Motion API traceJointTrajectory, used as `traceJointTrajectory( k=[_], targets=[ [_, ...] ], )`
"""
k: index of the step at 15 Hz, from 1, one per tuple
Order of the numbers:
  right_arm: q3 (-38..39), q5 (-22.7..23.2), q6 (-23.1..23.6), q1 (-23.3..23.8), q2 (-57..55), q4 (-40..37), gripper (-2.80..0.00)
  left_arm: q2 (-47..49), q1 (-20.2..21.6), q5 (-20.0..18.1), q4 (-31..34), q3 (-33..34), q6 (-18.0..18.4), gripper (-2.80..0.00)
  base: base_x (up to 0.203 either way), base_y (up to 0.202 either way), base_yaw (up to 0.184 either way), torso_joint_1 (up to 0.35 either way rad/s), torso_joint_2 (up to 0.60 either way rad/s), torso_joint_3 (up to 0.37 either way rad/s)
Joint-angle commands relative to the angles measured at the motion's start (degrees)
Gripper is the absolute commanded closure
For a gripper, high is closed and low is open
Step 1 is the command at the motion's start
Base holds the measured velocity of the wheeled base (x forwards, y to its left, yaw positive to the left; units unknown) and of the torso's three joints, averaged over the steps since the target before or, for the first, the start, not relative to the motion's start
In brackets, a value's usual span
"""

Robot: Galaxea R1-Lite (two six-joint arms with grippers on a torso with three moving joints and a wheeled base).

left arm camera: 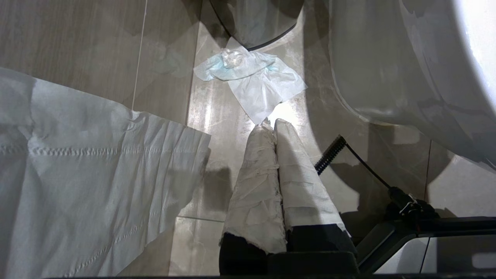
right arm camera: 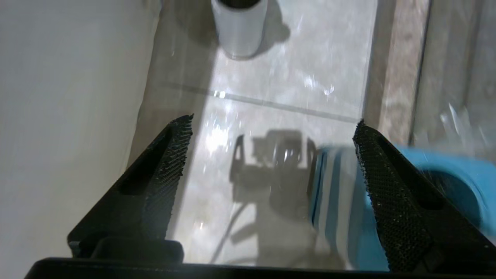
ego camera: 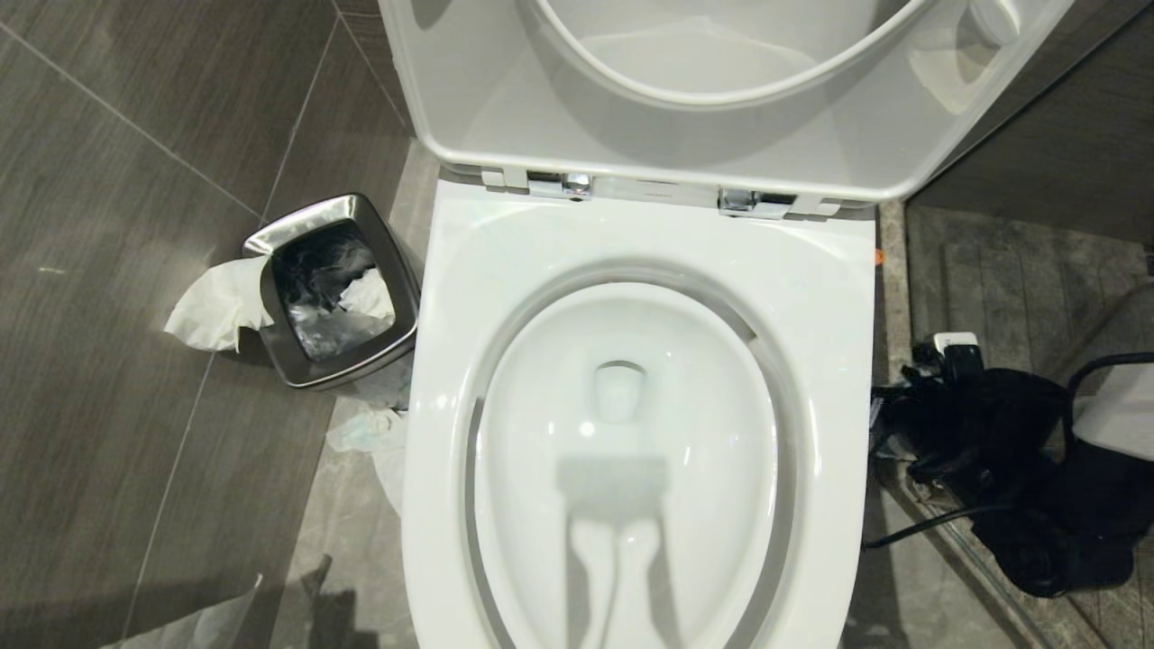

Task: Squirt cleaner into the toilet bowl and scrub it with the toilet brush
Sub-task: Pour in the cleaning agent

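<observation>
Bathroom floor of grey stone tile; both pincers low beside the toilet.

Head view: the glossy white ceramic toilet bowl [ego camera: 631, 297] stands with seat and lid raised, its basin white. A square steel waste bin [ego camera: 335, 290] stuffed with tissue sits to its left, and the dark, cabled right pincer is held above the floor to its right. Left wrist view: the left pincer [left arm camera: 271, 123], paper-wrapped, is pressed closed above a crumpled white tissue [left arm camera: 252, 77]. Right wrist view: the right pincer [right arm camera: 273, 126] gapes wide and empty over wet tile, beside a blue-topped striped brush holder [right arm camera: 341, 201].
</observation>
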State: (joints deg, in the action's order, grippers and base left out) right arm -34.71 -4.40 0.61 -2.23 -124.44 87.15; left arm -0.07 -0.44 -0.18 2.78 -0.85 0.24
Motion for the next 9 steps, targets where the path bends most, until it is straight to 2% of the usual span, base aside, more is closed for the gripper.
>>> traceJointTrajectory(
  k=[1,9],
  targets=[
    [-3.9,0.0,0.1,0.1,-4.4,0.5,-2.8,0.1,0.0,0.0,0.0,0.0,0.0,0.0,0.0,0.0,0.0,0.0,0.0,0.0],
    [-16.4,0.5,0.9,0.0,-12.0,0.5,-2.8,0.1,0.0,0.0,0.0,0.0,0.0,0.0,0.0,0.0,0.0,0.0,0.0,0.0]
  ],
)
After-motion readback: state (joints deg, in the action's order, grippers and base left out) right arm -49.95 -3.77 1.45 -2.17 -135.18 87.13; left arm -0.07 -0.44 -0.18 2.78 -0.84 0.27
